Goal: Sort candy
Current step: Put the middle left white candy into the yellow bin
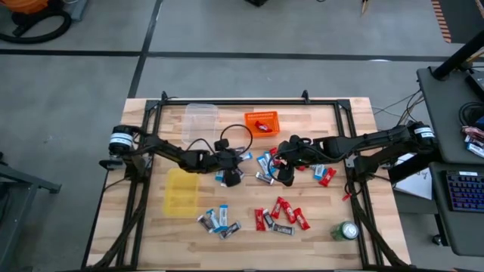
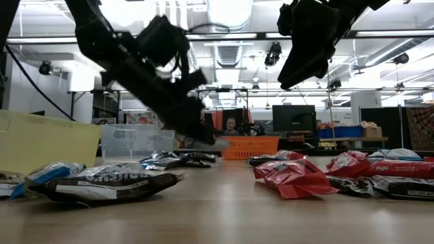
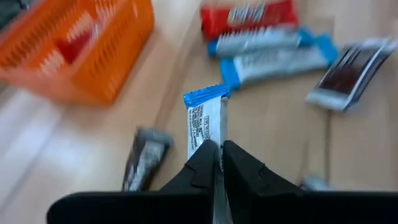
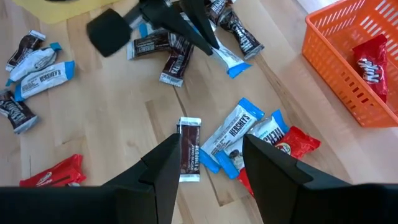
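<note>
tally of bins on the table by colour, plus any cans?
Orange bin: 1
Yellow bin: 1
Clear bin: 1
Green can: 1
Total: 4

We see a blue-and-white candy bar [image 3: 207,121] in the black left gripper [image 3: 219,155]. Beside the orange mesh bin [image 1: 262,122], which holds a red wrapper [image 4: 370,59], lie red, blue-and-white and dark brown bars on pale wood [image 1: 318,128]. Near that bin sit a clear bin [image 1: 200,115] and a yellow bin [image 1: 184,190]; farther off, a green can [image 1: 347,230].
</note>
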### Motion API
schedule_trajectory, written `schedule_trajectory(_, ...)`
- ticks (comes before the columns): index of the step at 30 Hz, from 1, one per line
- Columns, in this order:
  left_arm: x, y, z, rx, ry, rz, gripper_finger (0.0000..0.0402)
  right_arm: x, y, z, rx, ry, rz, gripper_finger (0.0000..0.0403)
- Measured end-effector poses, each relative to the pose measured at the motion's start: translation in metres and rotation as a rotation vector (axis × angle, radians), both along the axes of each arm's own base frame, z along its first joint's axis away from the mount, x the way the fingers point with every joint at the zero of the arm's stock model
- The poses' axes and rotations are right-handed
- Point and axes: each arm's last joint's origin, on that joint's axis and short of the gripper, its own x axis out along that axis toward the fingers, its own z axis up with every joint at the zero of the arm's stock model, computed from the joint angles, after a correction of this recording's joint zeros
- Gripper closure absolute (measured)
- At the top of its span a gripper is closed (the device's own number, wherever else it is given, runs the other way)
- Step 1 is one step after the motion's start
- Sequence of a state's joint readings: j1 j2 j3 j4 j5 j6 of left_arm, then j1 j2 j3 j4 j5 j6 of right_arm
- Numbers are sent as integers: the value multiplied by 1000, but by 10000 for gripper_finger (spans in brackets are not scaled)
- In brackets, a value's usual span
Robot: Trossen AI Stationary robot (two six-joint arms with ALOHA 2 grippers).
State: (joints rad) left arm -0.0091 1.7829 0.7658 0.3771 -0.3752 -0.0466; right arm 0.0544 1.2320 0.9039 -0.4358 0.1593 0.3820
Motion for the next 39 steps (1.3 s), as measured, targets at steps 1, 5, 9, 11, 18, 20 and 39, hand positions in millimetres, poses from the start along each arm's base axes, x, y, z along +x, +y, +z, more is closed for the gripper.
schedule_trajectory(1,1,-2,6,7,-19,-11,400,0,0,0,0,0,0,241)
schedule_trajectory(5,-1,-11,37,27,-103,-53,401,0,0,0,2,1,-1,241)
schedule_trajectory(9,-18,-20,72,-33,-140,-136,401,0,0,0,9,-2,-7,241)
schedule_trajectory(11,-31,-24,88,-120,-146,-187,401,0,0,0,9,-5,-7,241)
schedule_trajectory(18,-89,-40,126,-439,-69,-203,401,0,0,0,9,-7,-7,241)
schedule_trajectory(20,-107,-45,129,-500,-3,-170,402,0,0,0,9,-7,-7,241)
schedule_trajectory(39,-179,-73,105,-578,472,193,401,1,0,-1,6,-23,-5,241)
